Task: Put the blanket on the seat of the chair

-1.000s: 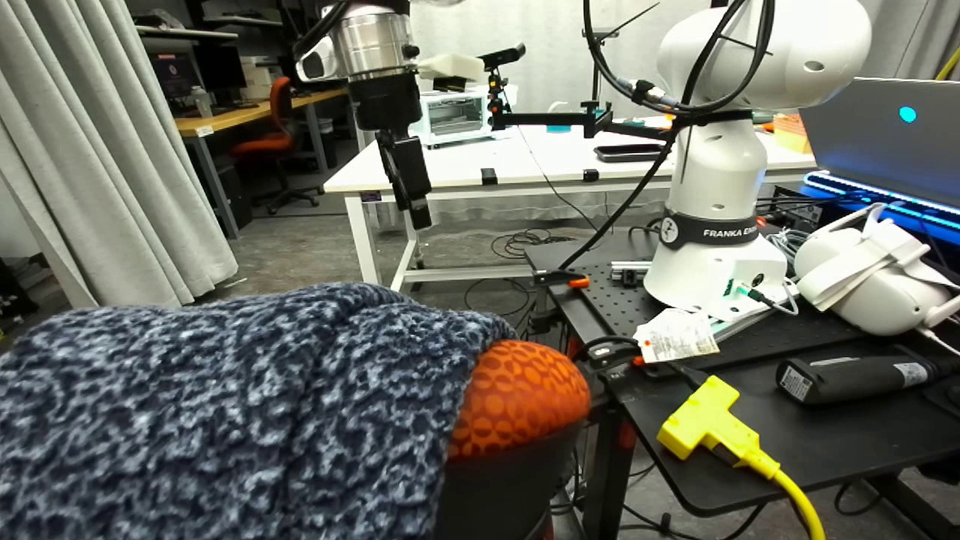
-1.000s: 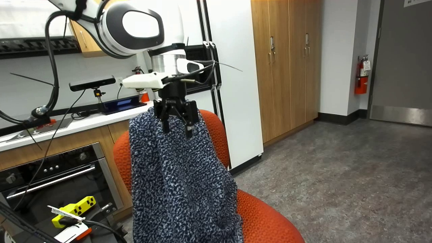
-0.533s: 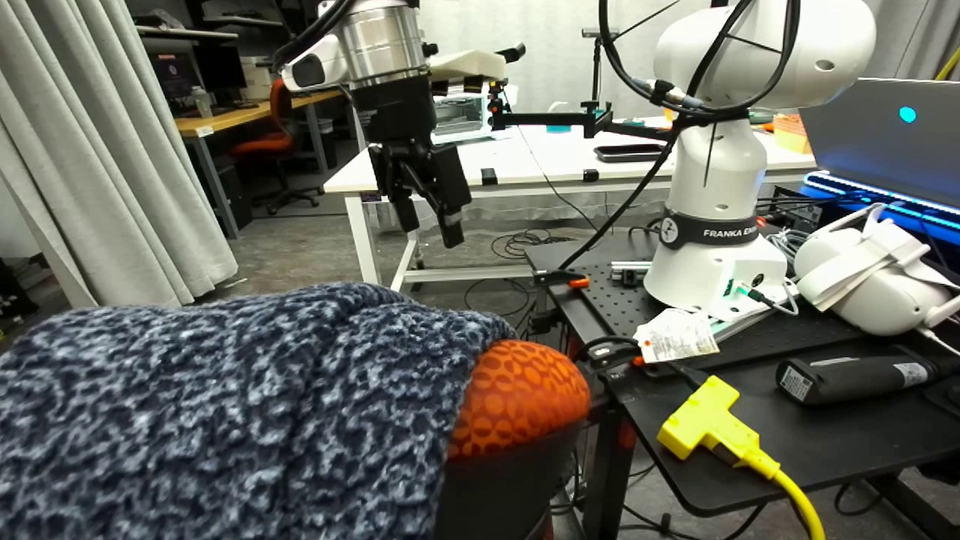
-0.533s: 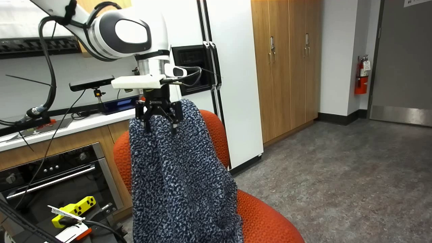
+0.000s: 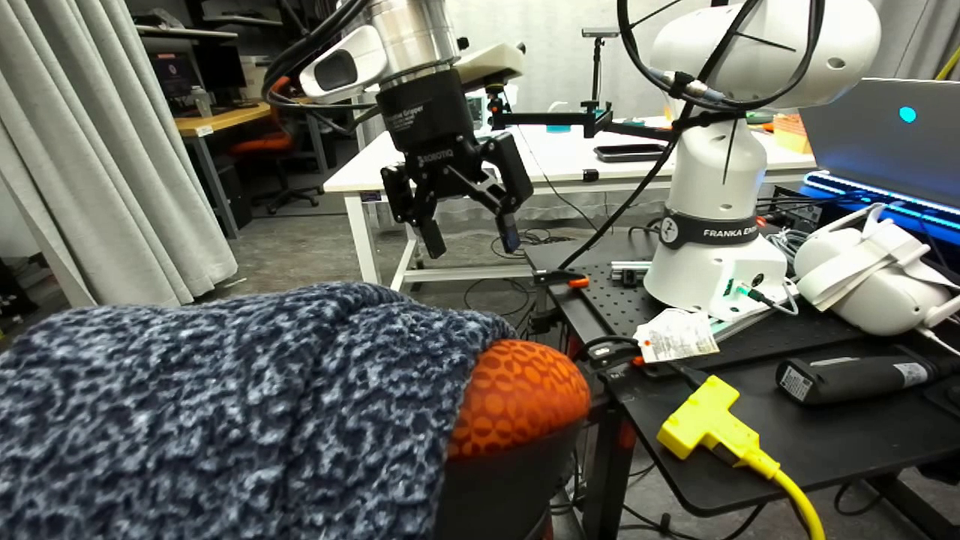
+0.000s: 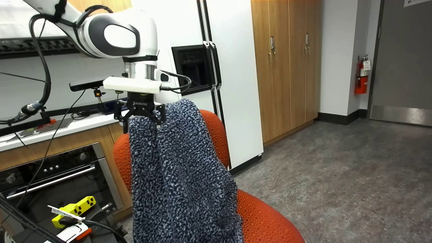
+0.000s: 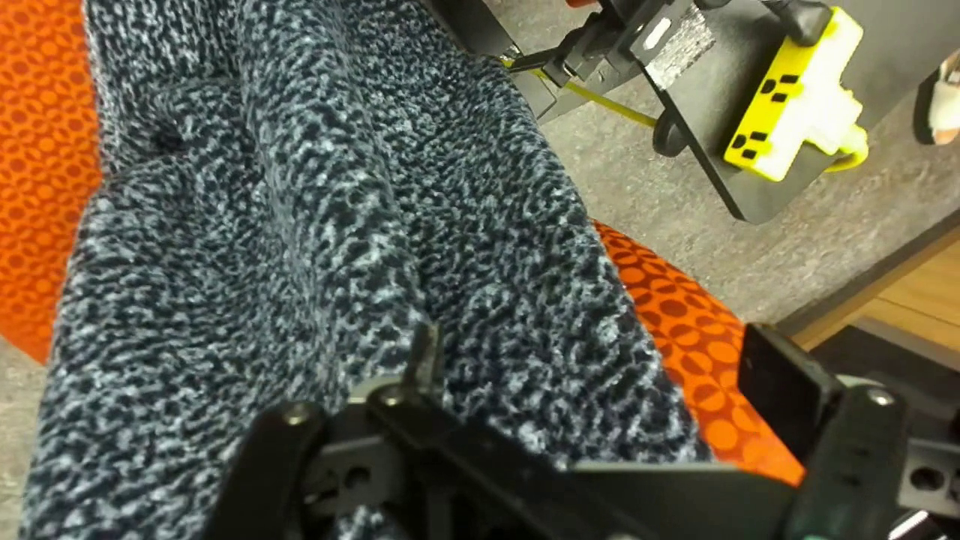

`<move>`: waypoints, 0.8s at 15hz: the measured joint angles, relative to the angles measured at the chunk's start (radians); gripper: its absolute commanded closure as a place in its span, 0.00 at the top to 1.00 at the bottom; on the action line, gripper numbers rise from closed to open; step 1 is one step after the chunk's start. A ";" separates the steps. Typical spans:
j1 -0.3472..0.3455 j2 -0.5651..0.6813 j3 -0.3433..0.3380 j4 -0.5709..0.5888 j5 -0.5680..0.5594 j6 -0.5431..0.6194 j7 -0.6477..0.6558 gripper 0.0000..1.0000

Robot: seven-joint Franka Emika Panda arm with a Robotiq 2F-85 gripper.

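The mottled navy-grey blanket [image 5: 225, 405] is draped over the back of the orange-red chair [image 5: 525, 397]. In an exterior view the blanket [image 6: 182, 175] hangs down the front of the back and over part of the seat; bare seat of the chair [image 6: 266, 219] shows at lower right. My gripper [image 5: 472, 241] is open and empty, fingers pointing down. It also shows in an exterior view [image 6: 141, 125], at the blanket's upper left corner. In the wrist view the jaws [image 7: 604, 367] stand apart over the blanket [image 7: 337, 225] and its edge beside the orange chair [image 7: 675, 337]. No contact is visible.
A black table [image 5: 847, 442] beside the chair carries the arm's base [image 5: 712, 277], a yellow power adapter [image 5: 712, 427] and a headset [image 5: 862, 277]. A white table [image 5: 352, 176] stands behind. A kitchen counter [image 6: 87, 123] and a white fridge [image 6: 236, 84] are behind the chair.
My gripper has moved sideways across the top of the chair back, toward the black table side, and turned so both fingers show apart. The blanket and chair have not moved.
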 measured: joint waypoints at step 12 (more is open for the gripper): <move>0.018 0.004 0.014 0.001 0.046 0.013 -0.099 1.00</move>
